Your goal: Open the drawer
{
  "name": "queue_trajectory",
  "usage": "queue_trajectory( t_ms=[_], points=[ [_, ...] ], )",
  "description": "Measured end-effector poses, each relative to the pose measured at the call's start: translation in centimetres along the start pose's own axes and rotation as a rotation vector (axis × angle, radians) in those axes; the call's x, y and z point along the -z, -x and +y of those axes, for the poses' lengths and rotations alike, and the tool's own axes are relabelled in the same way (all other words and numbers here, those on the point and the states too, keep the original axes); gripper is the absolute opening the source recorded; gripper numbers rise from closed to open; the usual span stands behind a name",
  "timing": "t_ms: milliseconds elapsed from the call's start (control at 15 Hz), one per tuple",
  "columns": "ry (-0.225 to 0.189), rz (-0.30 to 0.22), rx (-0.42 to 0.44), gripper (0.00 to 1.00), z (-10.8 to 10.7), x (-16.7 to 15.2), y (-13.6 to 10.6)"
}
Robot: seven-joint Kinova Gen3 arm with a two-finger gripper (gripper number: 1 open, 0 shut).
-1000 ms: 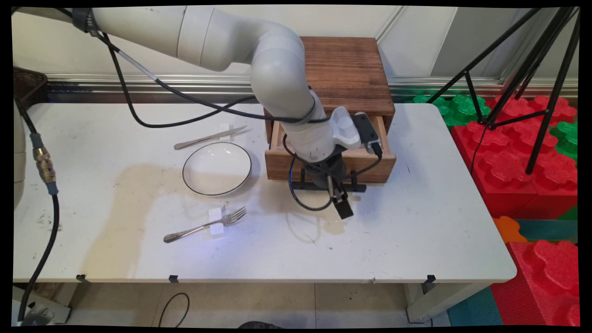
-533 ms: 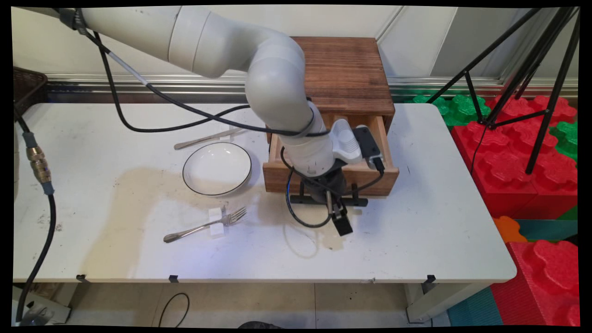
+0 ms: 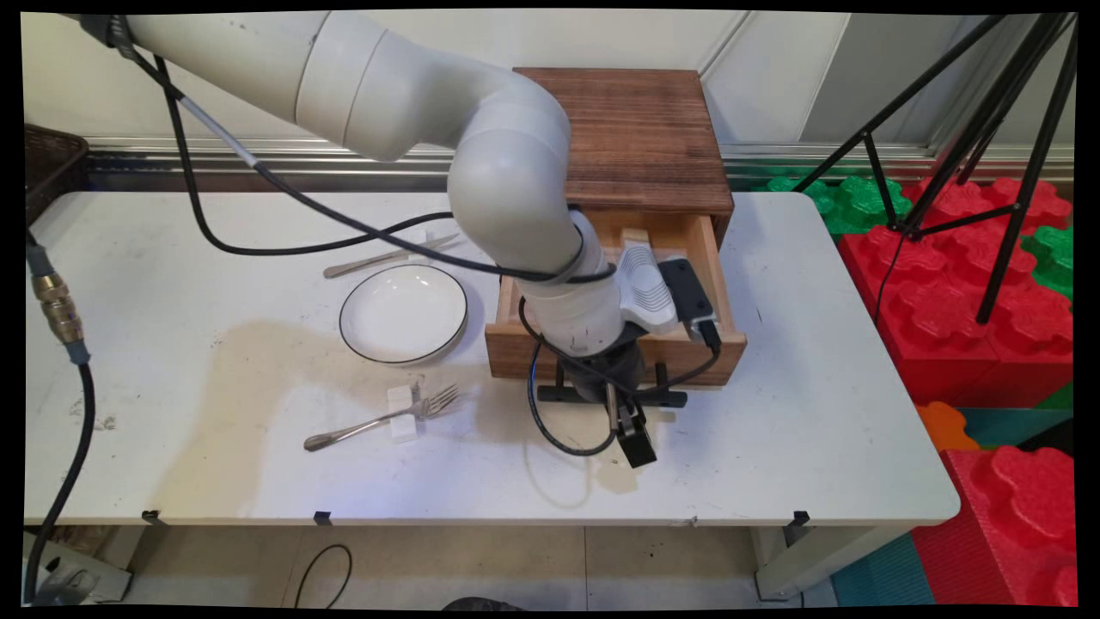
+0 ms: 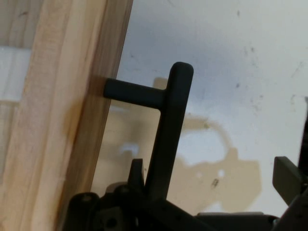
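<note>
The black two-finger end effector hangs at the near side of a wooden drawer box, its fingers spread apart around the black bar handle on the drawer front; in the hand view the handle passes between the fingers, one finger lying just beside the bar on the drawer side and the other finger well apart from it at the right edge, so the handle is not clamped. The drawer is pulled partly out toward the near edge of the white desk, and its pale interior shows behind the arm's wrist. The dark wooden box that houses it stands at the far side of the desk, right of centre. Left of the drawer sits a white plate with a dark rim. A fork lies nearer than the plate, resting across a small white block. A knife lies beyond the plate. Red and green foam blocks and a black tripod stand to the right of the desk.
</note>
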Motion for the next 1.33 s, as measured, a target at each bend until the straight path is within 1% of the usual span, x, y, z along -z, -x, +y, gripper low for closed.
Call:
queue_trajectory(
  t_ms=[400, 667, 933, 1333],
  points=[
    [-0.018, -0.013, 0.010, 1.00, 2.3, 0.4, 0.4],
    [-0.022, -0.023, 0.018, 1.00, 3.3, 0.5, 0.7],
    [-0.021, -0.032, 0.023, 1.00, 4.1, 0.5, 0.9],
    [-0.009, -0.044, 0.027, 1.00, 5.6, 0.5, 1.2]
  ],
)
